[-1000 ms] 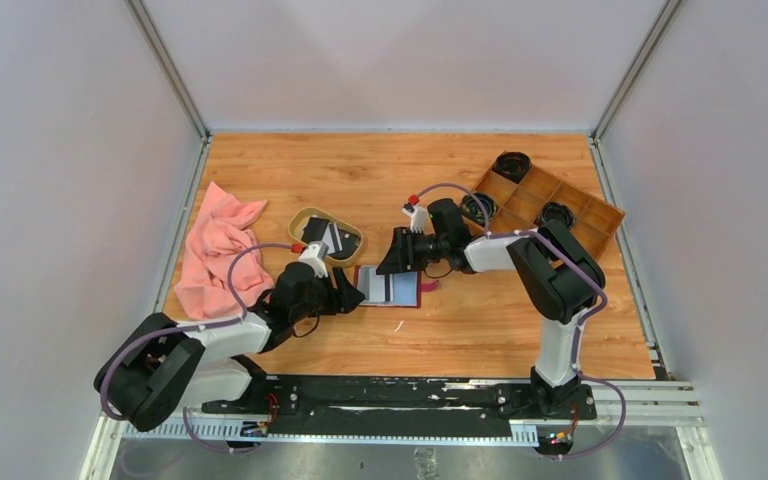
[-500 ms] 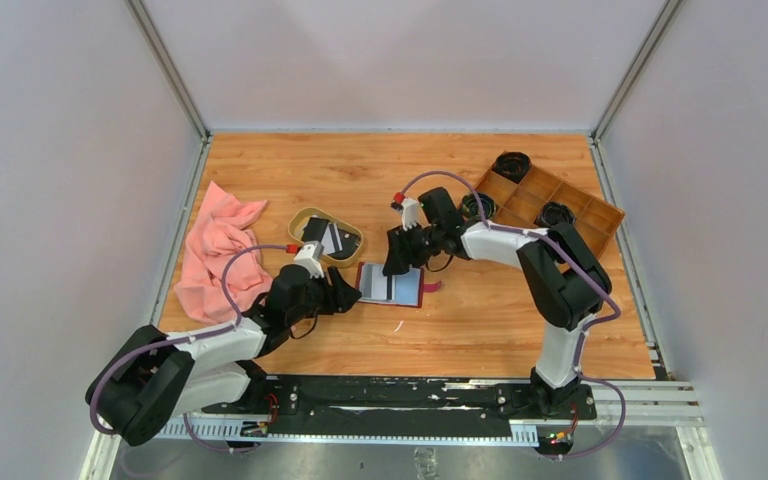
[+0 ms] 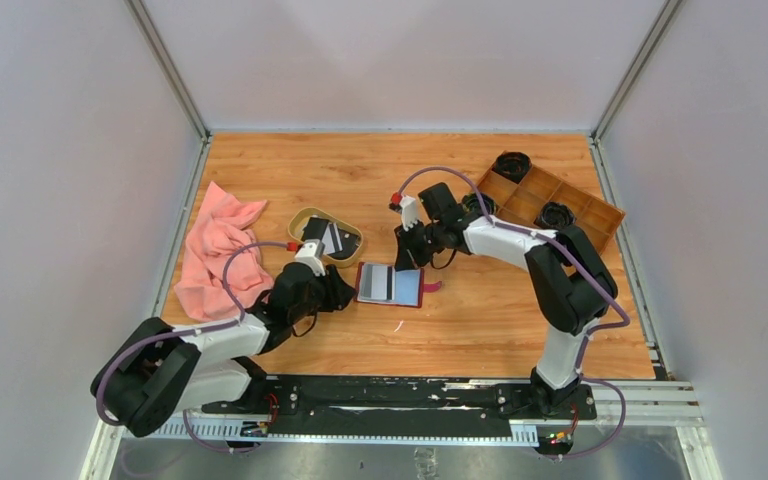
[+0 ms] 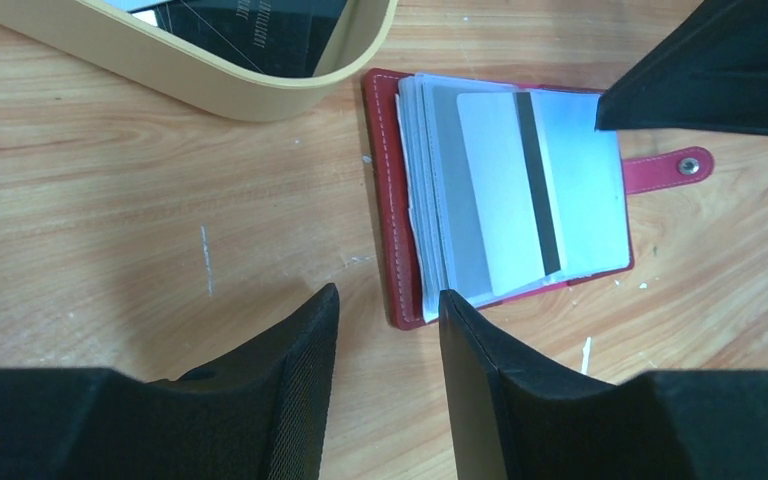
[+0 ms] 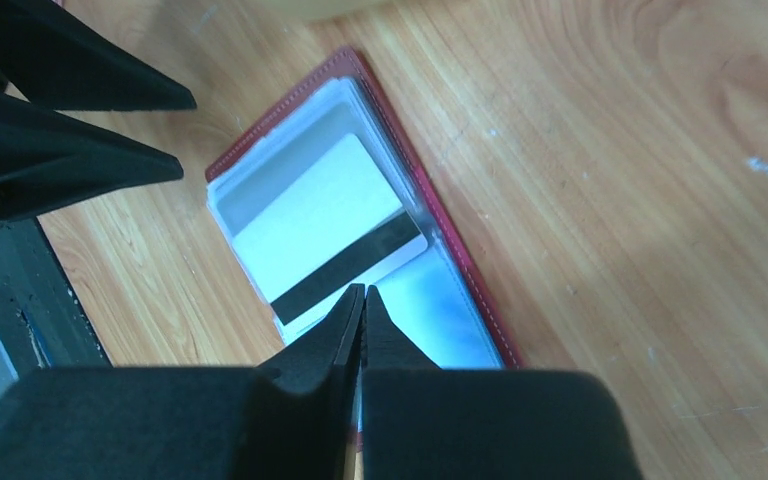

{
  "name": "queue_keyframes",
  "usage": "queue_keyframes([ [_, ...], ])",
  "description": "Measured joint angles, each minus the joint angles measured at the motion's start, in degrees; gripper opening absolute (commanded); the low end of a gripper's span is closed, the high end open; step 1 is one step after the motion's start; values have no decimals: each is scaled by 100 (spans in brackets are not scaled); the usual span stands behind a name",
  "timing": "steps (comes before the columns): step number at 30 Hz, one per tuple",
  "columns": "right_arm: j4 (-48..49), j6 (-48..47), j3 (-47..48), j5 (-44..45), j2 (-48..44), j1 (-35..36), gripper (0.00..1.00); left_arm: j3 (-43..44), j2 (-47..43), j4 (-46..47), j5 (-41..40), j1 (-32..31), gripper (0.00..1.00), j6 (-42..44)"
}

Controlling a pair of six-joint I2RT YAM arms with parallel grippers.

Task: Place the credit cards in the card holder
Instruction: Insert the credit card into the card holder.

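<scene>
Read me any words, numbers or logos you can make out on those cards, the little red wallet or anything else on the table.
Black card in the tan dish: a few lines of pale print, too small and blurred to read.
White card at the open card holder: only a black stripe shows, no text.
Everything else in view: no words, numbers or logos that can be read.

The card holder [image 4: 382,200] is dark red with pale stitching; the credit card [image 4: 495,190] on it is white with a black stripe. The oval dish [image 4: 210,80] is tan.
</scene>
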Motion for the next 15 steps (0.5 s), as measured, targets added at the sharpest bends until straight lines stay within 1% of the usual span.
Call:
queue_keyframes([
  [6,-201,219,-2,107,289,0,0,160,323,-4,-166,0,44,175],
  [15,-219,662,4,192,501,0,0,420,857,142,-160,0,44,249],
])
